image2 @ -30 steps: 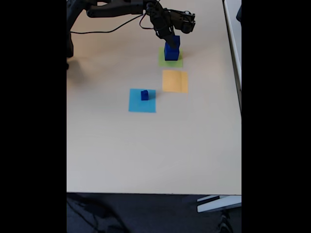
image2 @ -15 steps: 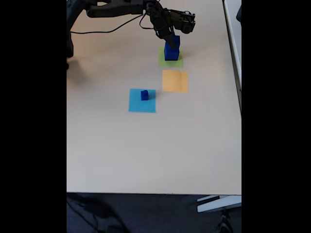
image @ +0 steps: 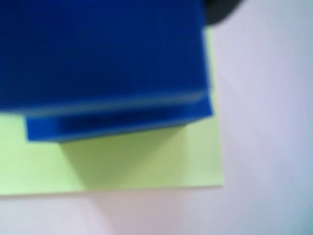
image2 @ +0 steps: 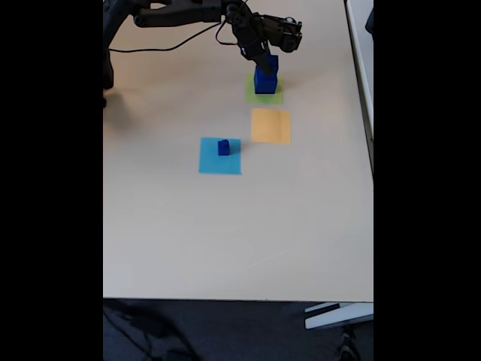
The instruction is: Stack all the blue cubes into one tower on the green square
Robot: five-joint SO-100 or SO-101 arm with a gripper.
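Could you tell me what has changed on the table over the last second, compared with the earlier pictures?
Nothing has visibly changed. In the fixed view the tool remains at the top of the tower on the green square, and the small blue cube still sits on the light blue square. Whether the tool is open or shut cannot be told.

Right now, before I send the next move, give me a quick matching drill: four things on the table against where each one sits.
Things:
1. small cube
2. tower
3. orange square
4. gripper

Places:
A. on the green square
B. at the tower's top
C. on the light blue square
D. bare, between the green and light blue squares

Pairs: 1-C, 2-A, 3-D, 4-B
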